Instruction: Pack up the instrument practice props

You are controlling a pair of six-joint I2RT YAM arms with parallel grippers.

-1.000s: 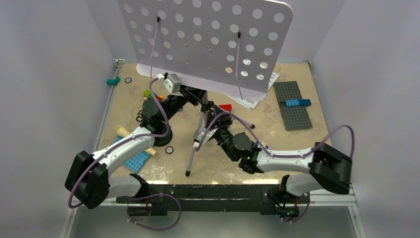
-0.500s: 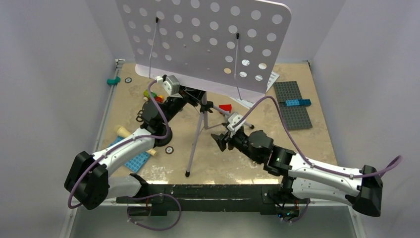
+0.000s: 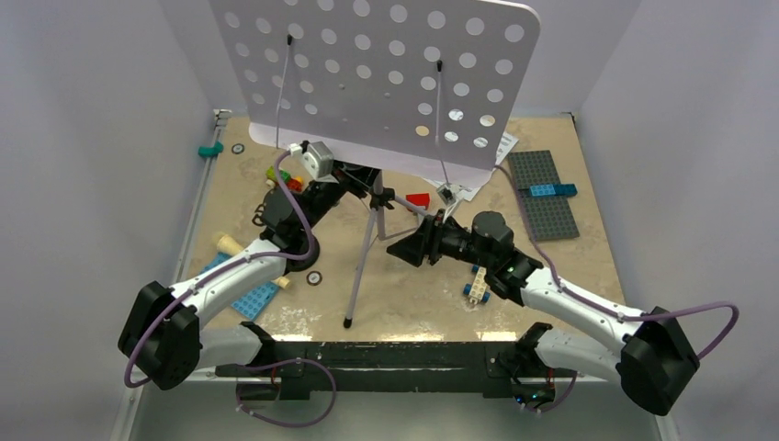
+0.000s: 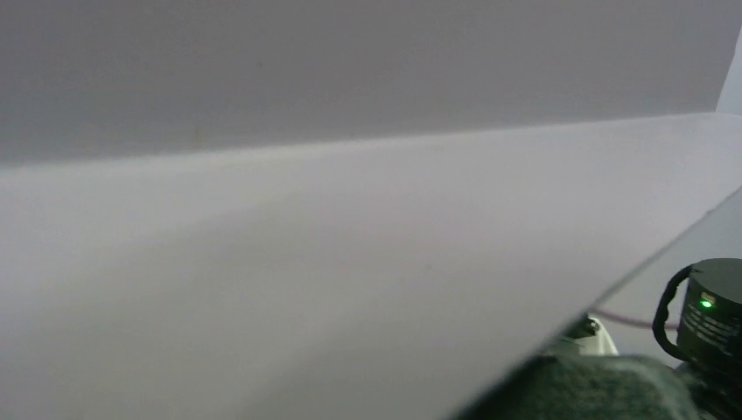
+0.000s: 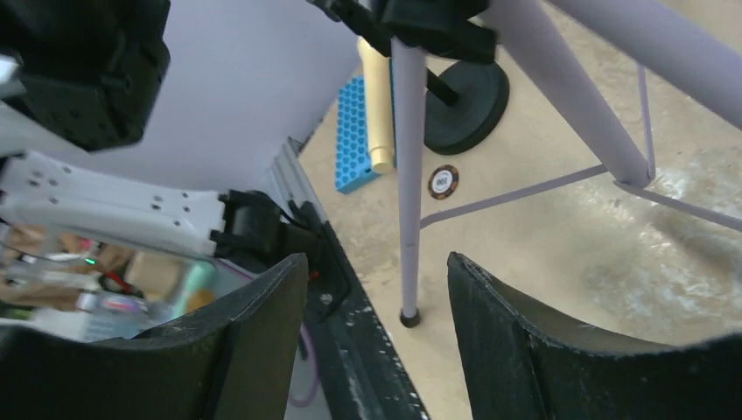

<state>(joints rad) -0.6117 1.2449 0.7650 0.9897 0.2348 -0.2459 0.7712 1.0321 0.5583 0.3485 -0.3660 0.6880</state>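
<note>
Nothing is packed yet, as far as these views show. The lilac music stand [image 3: 372,73] stands upright on the worktop [image 3: 413,308] with its tripod legs splayed. The sheet-music pages [image 3: 468,191] lie under its near right corner. The cream rolling pin lies beside the black mic stand base [image 5: 468,96], near your left arm. Your right tool [image 5: 376,262] is spread wide and holds nothing, close by the stand's legs. Your left tool [image 3: 356,175] reaches in beneath the stand's desk and is mostly hidden, so I cannot tell whether it grips. No case shows; everything remains to be stowed.
</note>
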